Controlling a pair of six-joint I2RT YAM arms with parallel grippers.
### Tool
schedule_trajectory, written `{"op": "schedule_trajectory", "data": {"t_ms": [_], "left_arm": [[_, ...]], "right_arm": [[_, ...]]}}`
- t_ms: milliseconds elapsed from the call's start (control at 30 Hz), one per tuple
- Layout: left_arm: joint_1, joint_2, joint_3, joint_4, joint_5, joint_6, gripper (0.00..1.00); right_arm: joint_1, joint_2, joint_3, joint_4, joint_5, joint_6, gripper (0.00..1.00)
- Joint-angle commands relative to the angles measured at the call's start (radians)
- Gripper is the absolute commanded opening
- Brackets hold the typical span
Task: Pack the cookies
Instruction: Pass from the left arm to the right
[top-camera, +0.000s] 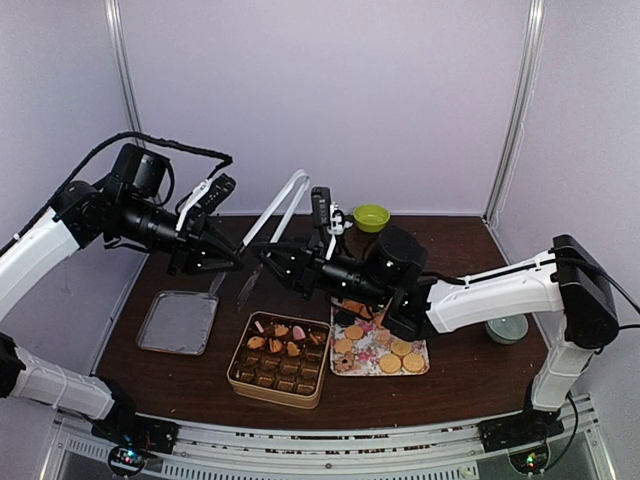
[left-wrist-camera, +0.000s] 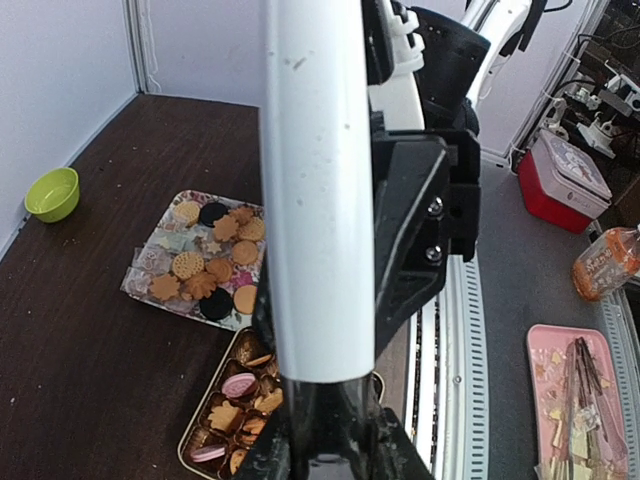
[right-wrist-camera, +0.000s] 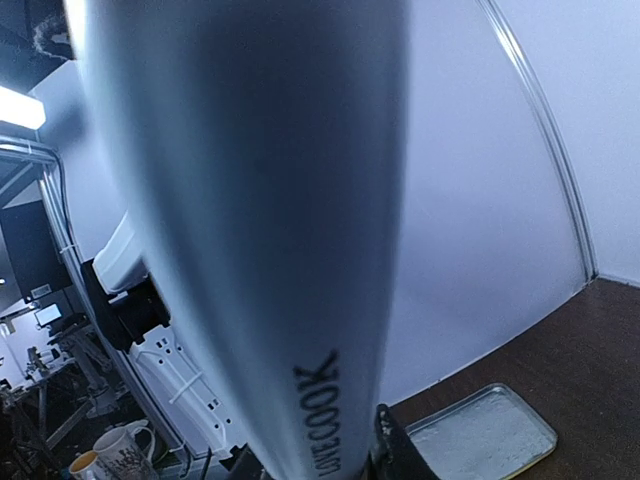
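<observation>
White tongs (top-camera: 283, 203) hang tilted above the table, tips down over the dark wood. My left gripper (top-camera: 222, 262) and right gripper (top-camera: 272, 262) meet at the tongs' lower part, each shut on them. In the left wrist view the white tong arm (left-wrist-camera: 315, 190) runs down into my jaws (left-wrist-camera: 335, 445). In the right wrist view the tongs (right-wrist-camera: 260, 220), marked LOVECOOK, fill the frame. Loose cookies (top-camera: 400, 355) lie on a floral tray (top-camera: 365, 352); they also show in the left wrist view (left-wrist-camera: 205, 265). More cookies (top-camera: 280, 340) sit in cups in a golden tin (top-camera: 275, 393).
A flat silver lid (top-camera: 178, 322) lies left of the tin, also in the right wrist view (right-wrist-camera: 485, 435). A green bowl (top-camera: 371, 216) stands at the back. A small grey bowl (top-camera: 507, 328) sits at the right by the right arm.
</observation>
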Motion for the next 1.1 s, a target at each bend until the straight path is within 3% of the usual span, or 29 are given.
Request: {"op": "schedule_trajectory", "data": {"t_ms": [0,100,167,233,400,567,800,1067], "left_arm": [[0.005,0.015,0.064,-0.038,0.089,0.02,0.08],[0.006,0.015,0.065,-0.038,0.071,0.022,0.22],[0.005,0.014,0.064,-0.032,-0.003,0.024,0.44],[0.006,0.007,0.06,-0.014,-0.126,0.031,0.6],[0.005,-0.019,0.052,0.055,-0.318,0.043,0.8],[0.005,-0.017,0.036,0.063,-0.312,0.043,0.82],[-0.001,-0.028,-0.033,0.084,-0.379,0.045,0.72],[-0.008,-0.032,-0.027,0.125,-0.49,0.037,0.47]], "right_arm": [[-0.001,-0.062,0.005,-0.101,-0.031,-0.056,0.19],[0.002,-0.092,0.001,-0.151,0.03,-0.088,0.1],[0.012,-0.111,0.008,-0.205,0.107,-0.132,0.05],[0.028,-0.127,0.025,-0.275,0.227,-0.188,0.01],[0.087,-0.112,0.145,-0.513,0.473,-0.3,0.0],[0.133,-0.078,0.236,-0.583,0.646,-0.343,0.0],[0.176,-0.009,0.381,-0.65,0.734,-0.372,0.0],[0.196,0.063,0.506,-0.746,0.829,-0.371,0.0]]}}
